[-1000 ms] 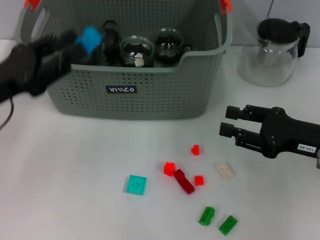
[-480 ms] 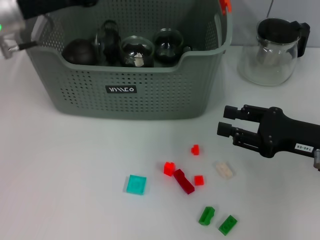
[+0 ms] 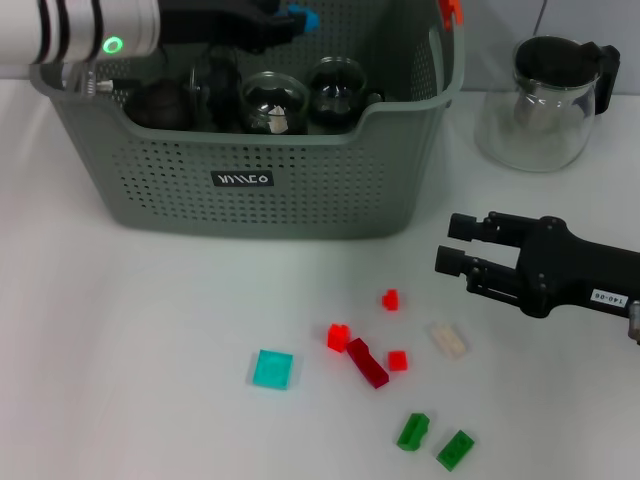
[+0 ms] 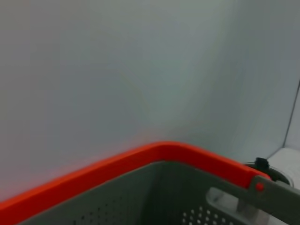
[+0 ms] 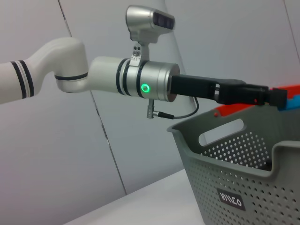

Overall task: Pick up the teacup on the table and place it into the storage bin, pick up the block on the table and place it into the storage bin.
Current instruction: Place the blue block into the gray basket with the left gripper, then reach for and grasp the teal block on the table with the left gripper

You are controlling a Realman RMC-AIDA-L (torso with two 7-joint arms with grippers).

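The left claw (image 3: 285, 20) was at the upper left of the head view, over the storage bin (image 3: 250, 180), clamped on a blue block (image 3: 303, 17) that was mostly hidden. Three glass teacups (image 3: 272, 100) stood in the bin; a fourth dark one was hard to make out. The right claw (image 3: 458, 245) hovered at the right over the surface (image 3: 130, 350), its fingers apart. Eight small blocks (image 3: 368, 363) lay at the lower middle.

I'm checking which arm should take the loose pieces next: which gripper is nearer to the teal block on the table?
Right. The right gripper hovers over the table off to the teal block's right; the left gripper, holding a blue block, is above the storage bin.
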